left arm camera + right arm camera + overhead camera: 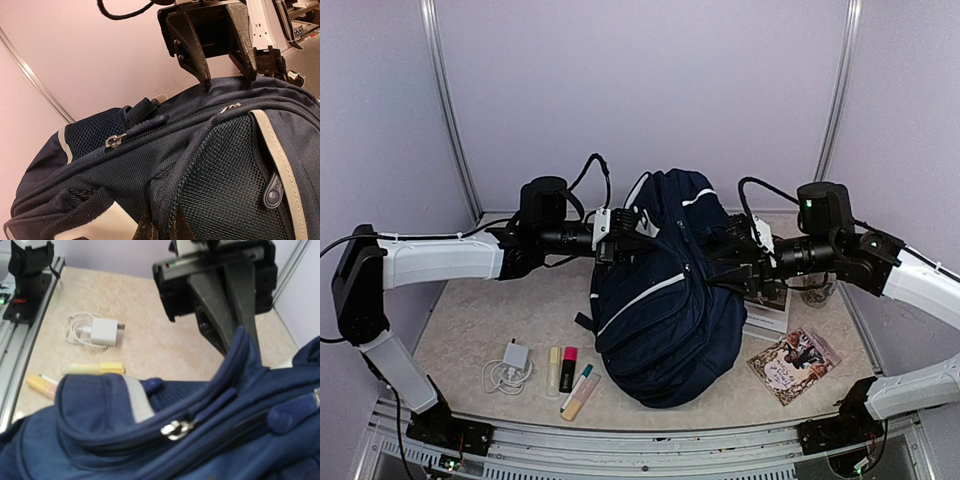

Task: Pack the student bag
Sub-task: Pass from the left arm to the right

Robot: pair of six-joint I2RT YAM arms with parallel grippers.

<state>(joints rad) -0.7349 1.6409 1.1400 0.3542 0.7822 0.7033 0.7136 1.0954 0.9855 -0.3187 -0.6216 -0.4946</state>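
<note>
The bag (665, 300) lies in the middle of the tabletop (470, 320). It is a bulging, rounded mass of dark navy woven fabric with pale stripes, a mesh panel (225, 175), corded seams and a metal zip slider (115, 141). Its inside does not show.

The left gripper (239, 339) is at the bag's upper left side, and its jaws are closed on a raised, piped fold of the fabric. The right gripper (227, 80) is at the bag's opposite side. Its jaws stand partly apart, with the tips touching the top seam and an empty gap between them.

Left of the bag's lower end lie a white boxy charger (517, 355) with a coiled cable (498, 378) and several stick-shaped highlighters (568, 370). Right of the bag lie a flat booklet (795, 365) with a patterned cover and a white book (767, 315).
</note>
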